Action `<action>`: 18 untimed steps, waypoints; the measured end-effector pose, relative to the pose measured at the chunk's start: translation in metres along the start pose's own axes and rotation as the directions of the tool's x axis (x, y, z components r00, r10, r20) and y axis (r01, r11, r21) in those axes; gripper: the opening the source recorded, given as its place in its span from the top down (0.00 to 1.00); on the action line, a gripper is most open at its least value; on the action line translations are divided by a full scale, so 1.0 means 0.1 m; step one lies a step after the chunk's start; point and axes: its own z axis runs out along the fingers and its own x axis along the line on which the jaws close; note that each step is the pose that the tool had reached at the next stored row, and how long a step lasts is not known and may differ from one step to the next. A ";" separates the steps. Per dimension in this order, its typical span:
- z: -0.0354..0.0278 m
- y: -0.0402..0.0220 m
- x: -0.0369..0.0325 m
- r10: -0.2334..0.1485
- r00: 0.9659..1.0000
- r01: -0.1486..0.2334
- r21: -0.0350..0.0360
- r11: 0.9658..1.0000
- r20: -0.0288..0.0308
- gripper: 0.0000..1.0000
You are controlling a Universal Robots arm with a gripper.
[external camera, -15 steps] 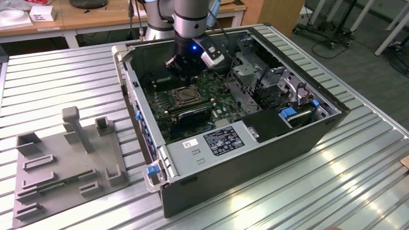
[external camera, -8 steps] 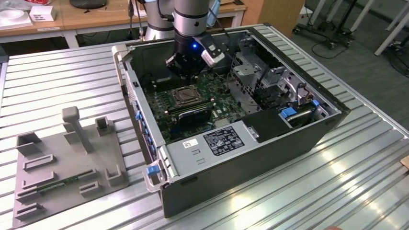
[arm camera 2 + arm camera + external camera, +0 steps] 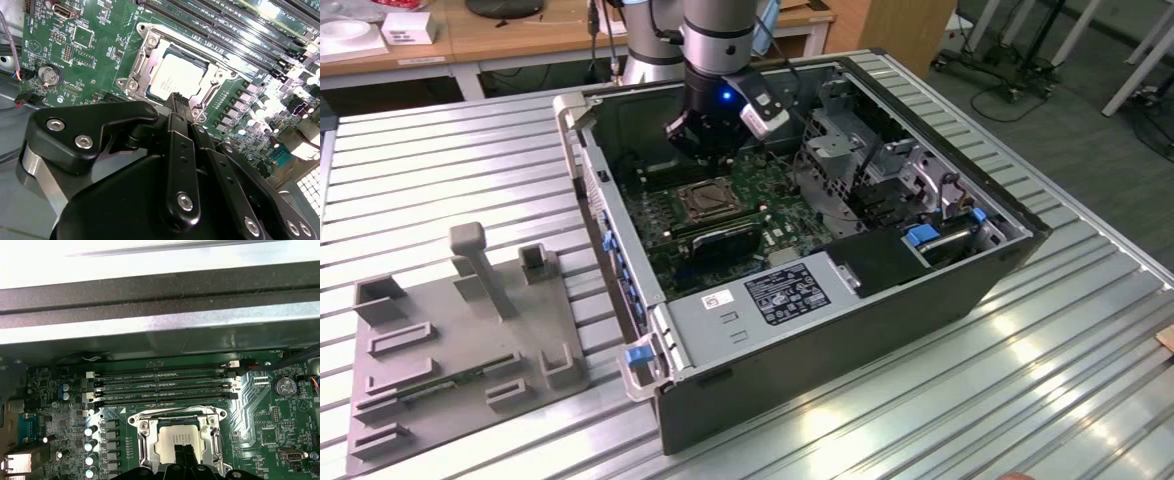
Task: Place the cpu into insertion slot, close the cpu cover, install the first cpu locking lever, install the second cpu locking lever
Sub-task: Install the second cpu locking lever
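Observation:
The cpu (image 3: pixel 176 75) lies flat in the insertion slot (image 3: pixel 708 201) on the green motherboard, with its silvery top facing up. The cpu cover (image 3: pixel 144 56) is a silvery metal frame that lies down around the chip, which shows through the cut-out middle. In the first wrist view the cpu (image 3: pixel 167 440) and the cpu cover (image 3: pixel 142 436) sit just below the memory slots. My gripper (image 3: pixel 179 100) hangs a little above the edge of the chip. Its black fingers are shut together with nothing between them, and in the first wrist view the gripper (image 3: pixel 183 450) hides part of the chip. In the exterior view the gripper (image 3: pixel 707 150) reaches down inside the open computer case.
Several long black memory slots (image 3: pixel 165 382) run beside the socket. A coin battery (image 3: pixel 50 75) sits on the board. The case walls (image 3: pixel 604 200) and a metal drive cage (image 3: pixel 854 160) hem in the arm. A grey fixture plate (image 3: pixel 454 340) lies on the ribbed table at the exterior view's left.

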 end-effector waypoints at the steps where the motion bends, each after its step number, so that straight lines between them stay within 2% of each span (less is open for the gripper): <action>1: 0.001 -0.004 -0.001 0.000 1.000 0.000 0.000 1.000 0.000 0.89; 13: -0.004 -0.075 -0.007 0.000 1.000 0.000 0.000 1.000 0.000 0.89; 18: -0.007 -0.125 -0.011 0.000 1.000 0.000 0.000 1.000 0.000 0.89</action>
